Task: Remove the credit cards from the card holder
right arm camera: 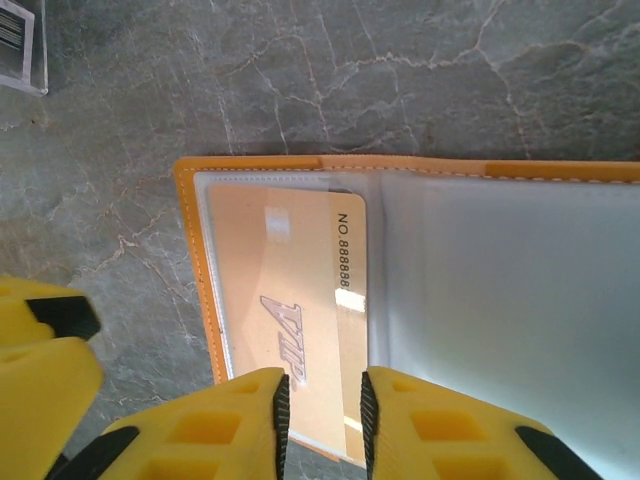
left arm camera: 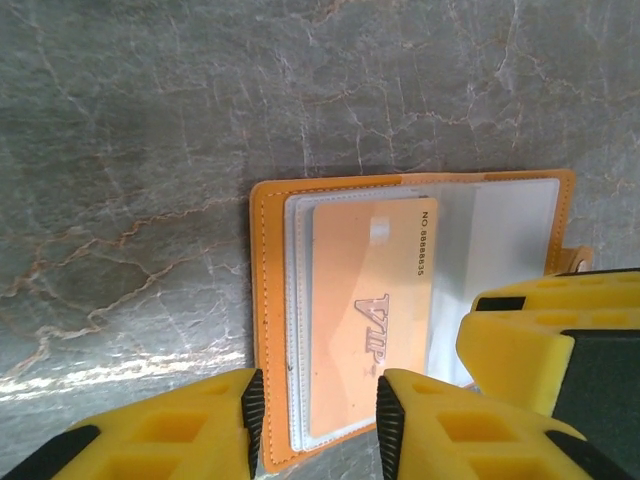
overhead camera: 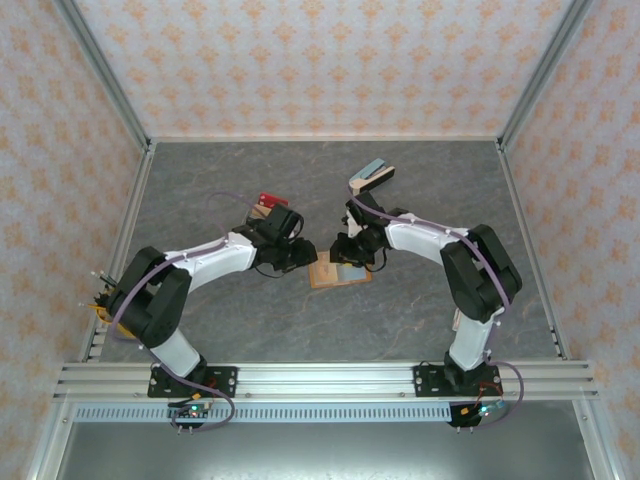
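The card holder [overhead camera: 340,274] lies open and flat on the grey table between the two arms, orange leather [left arm camera: 262,300] with clear sleeves. A tan card marked VIP [left arm camera: 365,300] sits in the left sleeve [right arm camera: 290,290]. My left gripper [left arm camera: 320,425] hovers over the holder's near left corner, jaws apart and straddling the card's lower edge, nothing pinched. My right gripper [right arm camera: 325,420] is just above the same card, a narrow gap between its pads. In the top view both grippers [overhead camera: 303,258] [overhead camera: 345,255] meet over the holder.
A grey-blue and black wedge-shaped thing [overhead camera: 372,176] lies at the back. A small red and tan pile [overhead camera: 268,203] sits behind the left arm. A clear barcoded item [right arm camera: 20,45] lies left of the holder. Patterned walls enclose the table.
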Robot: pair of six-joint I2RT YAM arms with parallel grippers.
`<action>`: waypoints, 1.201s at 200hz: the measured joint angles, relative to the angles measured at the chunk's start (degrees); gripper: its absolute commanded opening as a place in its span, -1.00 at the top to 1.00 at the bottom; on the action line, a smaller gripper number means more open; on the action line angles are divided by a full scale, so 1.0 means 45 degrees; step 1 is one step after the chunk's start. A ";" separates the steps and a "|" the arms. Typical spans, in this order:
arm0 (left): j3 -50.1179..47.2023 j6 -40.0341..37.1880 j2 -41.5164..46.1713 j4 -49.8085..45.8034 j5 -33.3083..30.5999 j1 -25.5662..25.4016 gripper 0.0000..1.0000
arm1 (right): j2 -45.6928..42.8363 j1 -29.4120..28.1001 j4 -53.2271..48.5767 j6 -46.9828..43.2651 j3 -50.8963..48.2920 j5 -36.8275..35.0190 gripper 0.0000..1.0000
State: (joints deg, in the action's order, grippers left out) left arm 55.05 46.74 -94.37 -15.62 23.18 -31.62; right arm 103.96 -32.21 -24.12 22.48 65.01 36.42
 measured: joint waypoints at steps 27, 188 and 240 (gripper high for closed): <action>0.0049 0.0277 -0.0515 0.0053 0.0092 -0.0092 0.43 | 0.0238 0.0063 0.0107 0.0053 0.0000 0.0257 0.54; 0.0903 0.0165 -0.1919 -0.0189 0.0311 -0.0146 0.71 | 0.0947 0.0121 0.0146 -0.0204 0.0029 0.0680 0.63; 0.1020 0.0165 -0.1987 -0.0379 0.0291 -0.0146 0.71 | 0.0947 0.0121 0.0189 -0.0287 0.0029 0.0884 0.64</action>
State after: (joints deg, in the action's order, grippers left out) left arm 59.64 47.48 -103.31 -17.32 24.49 -32.27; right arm 108.22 -31.66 -23.27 21.19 65.14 40.40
